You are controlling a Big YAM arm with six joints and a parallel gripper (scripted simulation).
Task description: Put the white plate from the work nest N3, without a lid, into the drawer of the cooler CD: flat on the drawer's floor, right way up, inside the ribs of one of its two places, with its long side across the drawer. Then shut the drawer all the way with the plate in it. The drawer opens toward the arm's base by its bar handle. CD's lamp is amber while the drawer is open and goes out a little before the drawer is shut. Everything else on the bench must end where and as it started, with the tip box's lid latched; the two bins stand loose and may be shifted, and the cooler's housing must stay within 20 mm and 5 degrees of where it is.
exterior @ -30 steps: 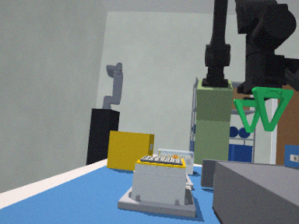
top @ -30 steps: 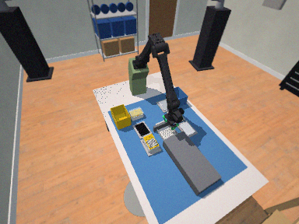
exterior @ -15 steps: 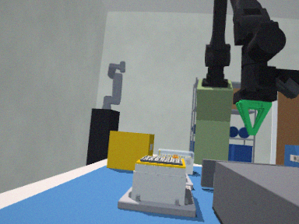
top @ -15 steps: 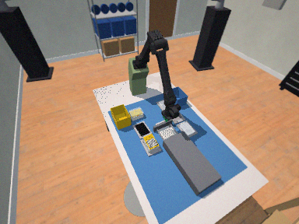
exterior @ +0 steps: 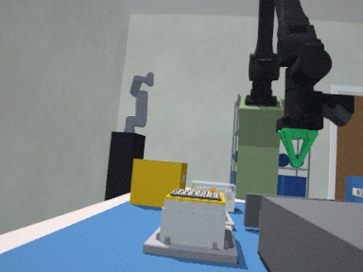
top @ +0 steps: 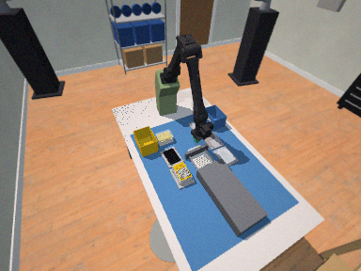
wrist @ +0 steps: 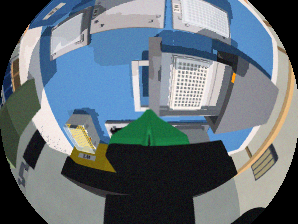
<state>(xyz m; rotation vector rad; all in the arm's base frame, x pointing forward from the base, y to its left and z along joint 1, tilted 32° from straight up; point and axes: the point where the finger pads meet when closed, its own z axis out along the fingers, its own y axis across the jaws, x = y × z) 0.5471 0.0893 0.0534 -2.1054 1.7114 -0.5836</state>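
Note:
The grey cooler CD [top: 231, 196] lies along the blue mat, and its drawer [top: 198, 155] stands pulled out toward the arm's base. A white gridded plate [wrist: 189, 82] lies inside the drawer's grey frame; it also shows in the top view [top: 202, 161]. My gripper [top: 199, 136] hangs above the bench just beyond the drawer's handle end. Its green fingers [exterior: 296, 156] are shut to a point with nothing between them. In the wrist view the shut fingertips sit just below the drawer's front. I cannot make out the drawer's ribs.
A second white plate [top: 226, 154] lies right of the drawer. A tip box with a yellow top [top: 182, 173], a black-topped holder [top: 170, 155], a yellow bin [top: 146, 141], a pale plate [top: 164, 136] and a blue bin [top: 216, 116] stand around. The arm's green pedestal [top: 166, 92] is at the back.

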